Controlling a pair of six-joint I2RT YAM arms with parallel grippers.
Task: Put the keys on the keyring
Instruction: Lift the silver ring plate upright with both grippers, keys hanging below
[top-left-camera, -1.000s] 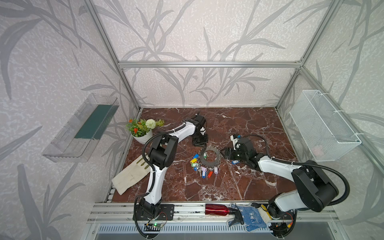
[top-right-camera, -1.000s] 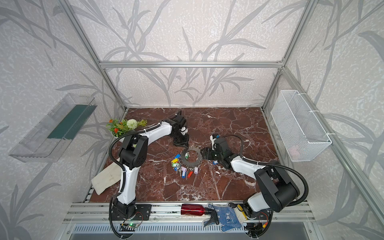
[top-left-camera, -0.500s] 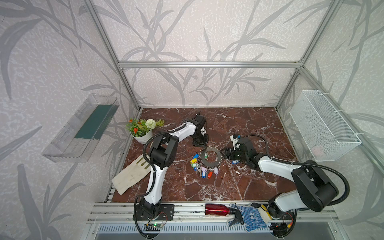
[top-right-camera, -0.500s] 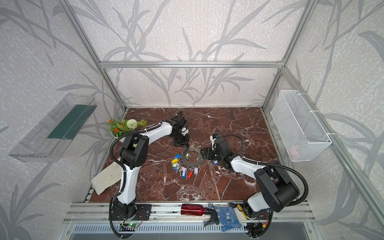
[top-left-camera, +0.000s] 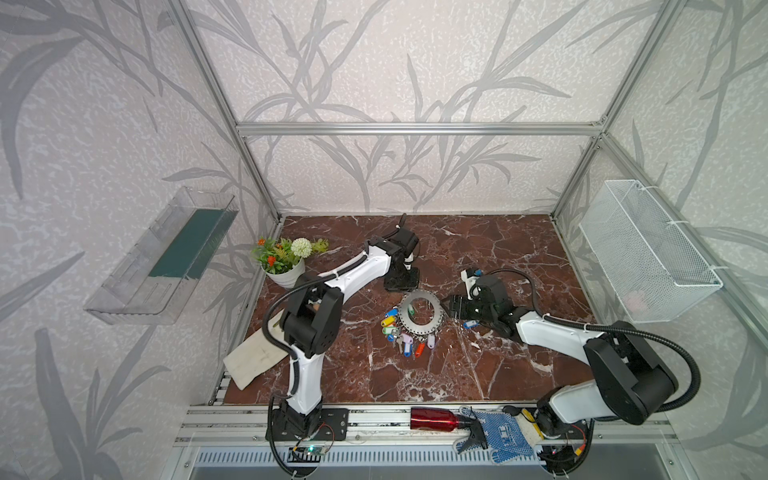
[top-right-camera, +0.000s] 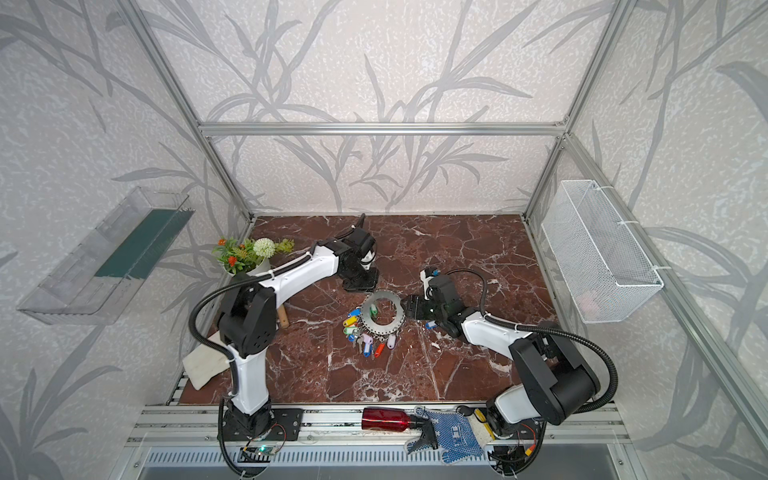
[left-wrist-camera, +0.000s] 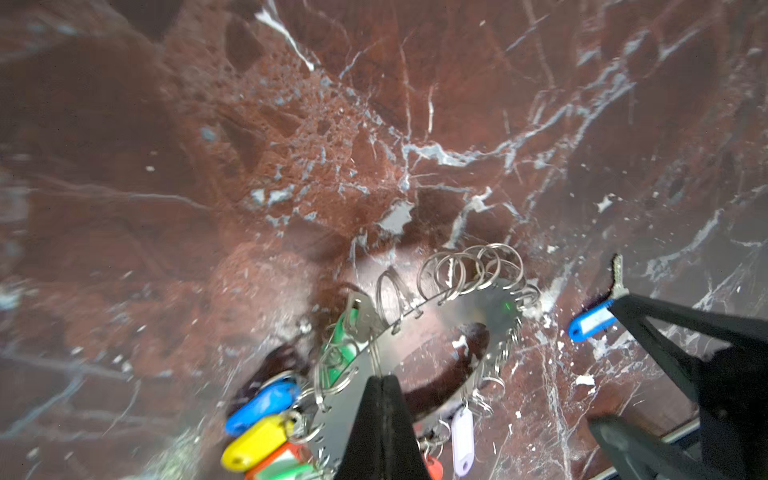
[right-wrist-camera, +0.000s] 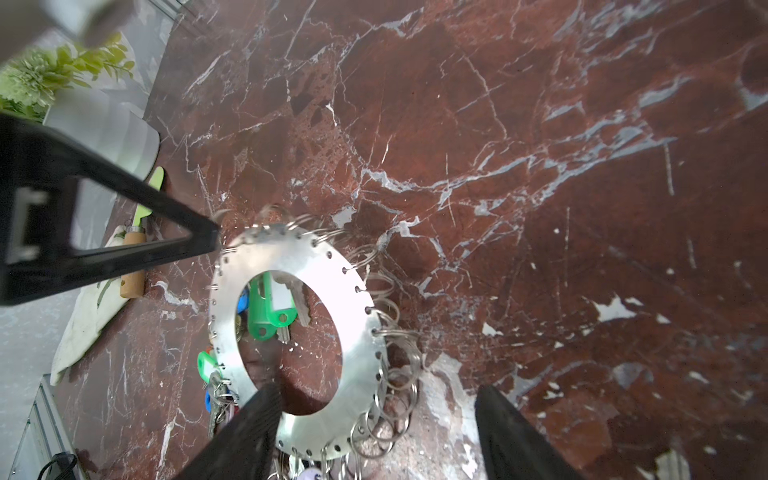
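Both at the keyring (top-left-camera: 420, 296) rim: left jaws pressed together (tip touching), right jaws spread.

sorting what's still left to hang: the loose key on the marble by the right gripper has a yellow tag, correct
No. The loose key on the marble by the right gripper has a blue tag, not a yellow one. The left wrist view shows it lying beside one fingertip.

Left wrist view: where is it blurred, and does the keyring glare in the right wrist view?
Left wrist view: the keys near the frame edge are smeared, the keyring hazy; right wrist view: the keyring's plate is washed white by glare, the marble table is fairly sharp.
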